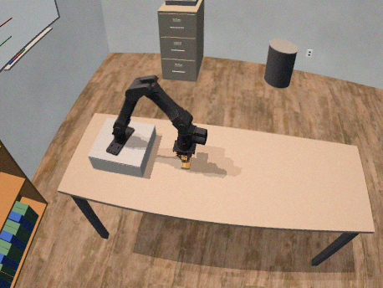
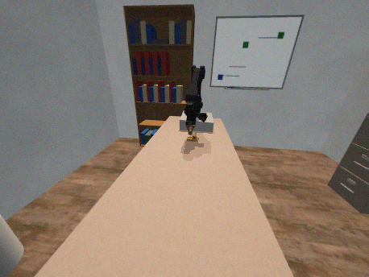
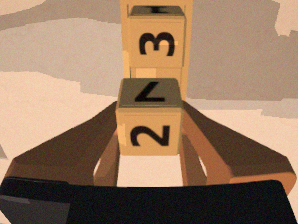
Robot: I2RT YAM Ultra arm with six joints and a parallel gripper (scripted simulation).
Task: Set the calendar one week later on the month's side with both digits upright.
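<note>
Near the desk's [image 1: 293,180] [image 2: 173,201] end edge beside the white block [image 1: 121,144] [image 2: 201,124], the pincer [image 1: 184,156] [image 2: 190,130] [image 3: 149,110], clamped on the nearer cube [image 3: 149,131], should lower it squarely beside the other cube [image 3: 156,42], then release gently.

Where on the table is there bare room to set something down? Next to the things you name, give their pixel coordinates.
The widest free patch is the table [image 1: 293,180] [image 2: 181,209] beyond the arm's shadow, toward the end opposite the gray mounting block [image 1: 121,146] [image 2: 196,123]. It is crowded around the gripper [image 1: 185,158] [image 2: 190,130] [image 3: 149,125], close over the tray [image 1: 186,167] [image 2: 192,140] [image 3: 188,50], and beside that block.
</note>
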